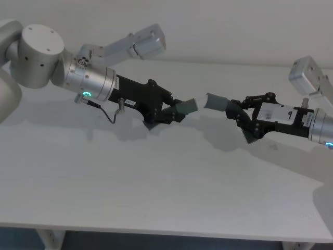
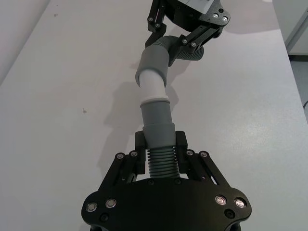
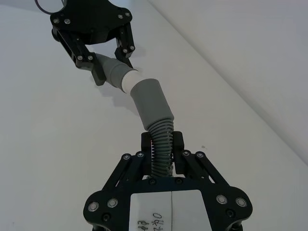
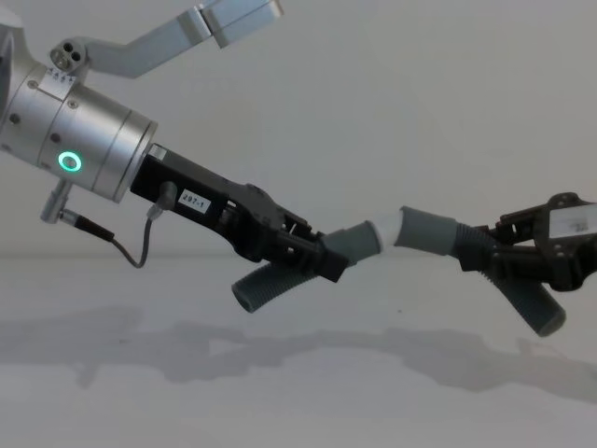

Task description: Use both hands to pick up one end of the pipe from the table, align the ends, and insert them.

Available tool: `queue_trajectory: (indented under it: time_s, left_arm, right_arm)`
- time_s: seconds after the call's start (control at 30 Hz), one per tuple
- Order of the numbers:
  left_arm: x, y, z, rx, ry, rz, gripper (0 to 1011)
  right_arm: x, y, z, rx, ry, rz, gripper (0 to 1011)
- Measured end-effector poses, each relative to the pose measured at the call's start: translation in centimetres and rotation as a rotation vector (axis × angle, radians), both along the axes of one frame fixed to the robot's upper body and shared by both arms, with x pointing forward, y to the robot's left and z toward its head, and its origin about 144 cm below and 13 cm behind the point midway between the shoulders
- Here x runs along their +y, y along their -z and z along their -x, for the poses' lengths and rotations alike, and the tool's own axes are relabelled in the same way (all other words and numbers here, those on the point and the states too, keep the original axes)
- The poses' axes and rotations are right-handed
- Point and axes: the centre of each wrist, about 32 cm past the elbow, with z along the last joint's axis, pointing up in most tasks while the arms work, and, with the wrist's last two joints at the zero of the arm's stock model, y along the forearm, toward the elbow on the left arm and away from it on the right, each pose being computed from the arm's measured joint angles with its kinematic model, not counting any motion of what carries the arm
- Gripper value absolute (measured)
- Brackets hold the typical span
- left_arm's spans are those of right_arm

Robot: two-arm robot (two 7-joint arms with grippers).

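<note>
Left tool [image 1: 167, 112], right tool [image 1: 244, 122] each clamp pipe piece; ends [image 1: 200, 103] meeting midair.

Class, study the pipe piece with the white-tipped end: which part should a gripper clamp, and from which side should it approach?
Clamp the ribbed section just behind the grey collar, coming from the end away from the white tip, as the left gripper does. That leaves collar and tip projecting free toward the socket held by the right gripper.

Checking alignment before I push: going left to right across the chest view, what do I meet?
Left gripper → its pipe piece → narrow collar with white tip → wider socket collar → right gripper, all above the table.
</note>
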Motion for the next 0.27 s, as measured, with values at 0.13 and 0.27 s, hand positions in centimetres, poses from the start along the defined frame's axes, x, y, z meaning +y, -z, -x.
queue_trajectory:
  time_s: [0.13, 0.27]
  left_arm:
    - [0.04, 0.0, 0.01, 0.0, -0.002, -0.002, 347]
    - [0.06, -0.01, 0.01, 0.0, -0.002, -0.003, 347]
  right_arm:
    - [0.01, 0.0, 0.0, 0.0, 0.0, 0.0, 244]
    - [0.0, -0.01, 0.0, -0.001, 0.0, 0.0, 244]
